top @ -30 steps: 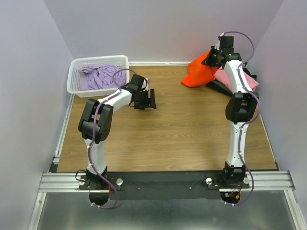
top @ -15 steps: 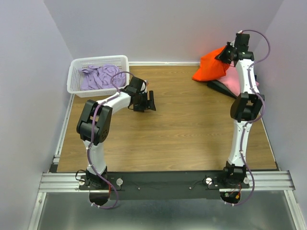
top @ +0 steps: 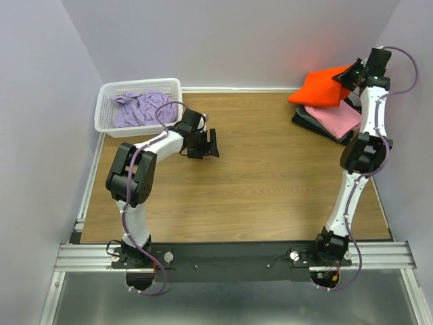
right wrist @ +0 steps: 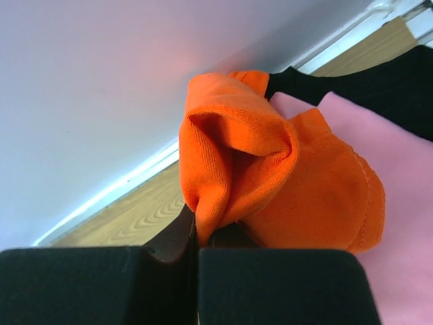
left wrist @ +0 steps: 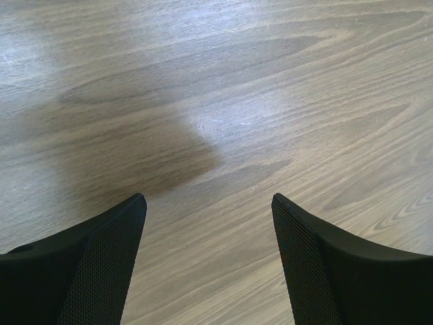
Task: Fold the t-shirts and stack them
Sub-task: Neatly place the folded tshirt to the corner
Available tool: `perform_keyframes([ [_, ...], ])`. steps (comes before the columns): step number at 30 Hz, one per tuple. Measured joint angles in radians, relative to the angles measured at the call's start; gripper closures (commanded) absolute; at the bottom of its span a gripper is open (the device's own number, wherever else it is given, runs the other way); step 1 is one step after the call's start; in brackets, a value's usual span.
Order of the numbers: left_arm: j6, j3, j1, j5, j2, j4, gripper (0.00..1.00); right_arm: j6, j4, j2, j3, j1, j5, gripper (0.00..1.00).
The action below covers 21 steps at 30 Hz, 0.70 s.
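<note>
We pinch the orange t-shirt (top: pixel 323 88) in our tightly closed right claw (top: pixel 352 72), the pink t-shirt (top: pixel 333 116) just below it. Our left claw (top: pixel 211 143) gapes wide above the surface (left wrist: pixel 223 101), holding nothing.

No text, label, brand, number or sign is legible in any view: none on the orange t-shirt (top: pixel 323 89), pink t-shirt (top: pixel 335 116), basket (top: pixel 103 114) or table (top: pixel 270 176).
</note>
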Motion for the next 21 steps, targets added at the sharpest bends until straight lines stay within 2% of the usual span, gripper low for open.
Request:
perform_keyframes([
  [8,0.000,-0.002,0.000,0.000,0.000,0.000,0.17,0.037,0.011,-0.045,-0.003,-0.046,-0.048,0.99],
  [21,0.000,-0.007,-0.001,0.000,0.000,0.000,0.17,0.033,0.044,-0.146,-0.175,-0.101,-0.077,0.99],
])
